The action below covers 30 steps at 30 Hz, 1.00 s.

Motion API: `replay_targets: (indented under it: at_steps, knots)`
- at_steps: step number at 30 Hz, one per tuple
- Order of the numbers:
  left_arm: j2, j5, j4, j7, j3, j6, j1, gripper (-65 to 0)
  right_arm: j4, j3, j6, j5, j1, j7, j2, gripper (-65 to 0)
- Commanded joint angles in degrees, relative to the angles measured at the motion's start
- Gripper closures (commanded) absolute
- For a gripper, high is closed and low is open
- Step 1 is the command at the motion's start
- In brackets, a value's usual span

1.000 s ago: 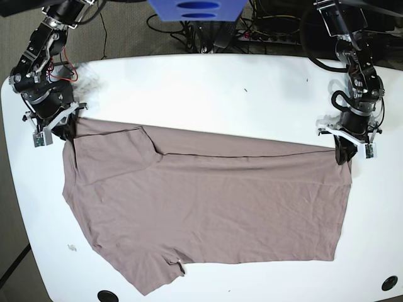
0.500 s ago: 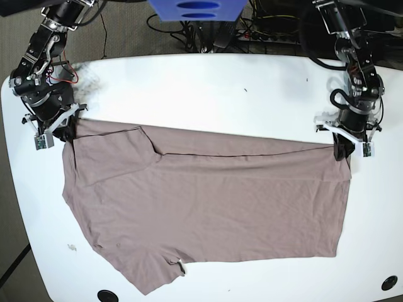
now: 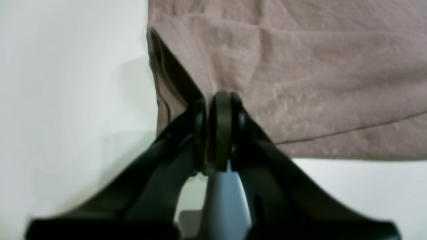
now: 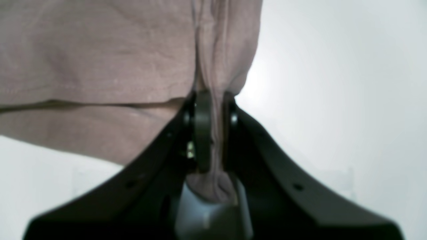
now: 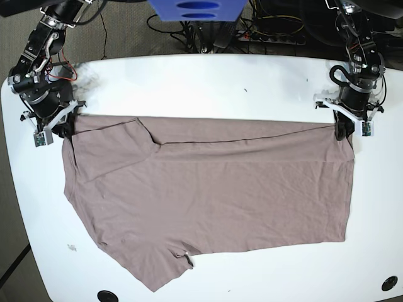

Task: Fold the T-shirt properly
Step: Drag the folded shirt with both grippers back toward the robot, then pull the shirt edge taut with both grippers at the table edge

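Observation:
The taupe T-shirt (image 5: 208, 189) lies spread across the white table (image 5: 208, 82), folded over lengthwise with a sleeve at the lower left. My left gripper (image 5: 343, 131) pinches its far right corner, and in the left wrist view the left gripper (image 3: 217, 133) is shut on the T-shirt (image 3: 300, 66) fabric. My right gripper (image 5: 66, 129) pinches the far left corner; the right wrist view shows the right gripper (image 4: 210, 133) shut with a bunch of the T-shirt (image 4: 100, 50) squeezed between its pads.
Cables and a blue object (image 5: 195, 9) sit beyond the table's far edge. Black round holes (image 5: 390, 283) mark the table's near corners. A small scrap (image 5: 72, 248) lies on the table near the left front.
My left gripper has moved toward the far edge of the table, dragging the T-shirt's top edge with it. The whole garment has slid back and its top edge is straighter.

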Motion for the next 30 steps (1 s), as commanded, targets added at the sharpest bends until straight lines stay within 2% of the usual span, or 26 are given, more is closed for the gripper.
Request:
replay_targets:
  at_steps: [1,18,30]
  knots:
    - [-0.4,0.8,1.2,2.2,-0.3,-0.1,0.9,-2.2,-0.7,0.2,0.1,-2.9,-1.5,-5.5,0.3,-1.2]
    - [-0.3,0.6,2.9,3.4,-0.1,-0.2,2.2,-0.8,1.1,0.2,0.1,-4.1,-4.6,-6.7,0.7,-0.8]
    - [-0.1,0.9,3.6,4.9,0.0,-0.4,8.7,0.0,5.6,1.0,0.1,-4.9,-10.7,-8.3,0.5,-1.0]
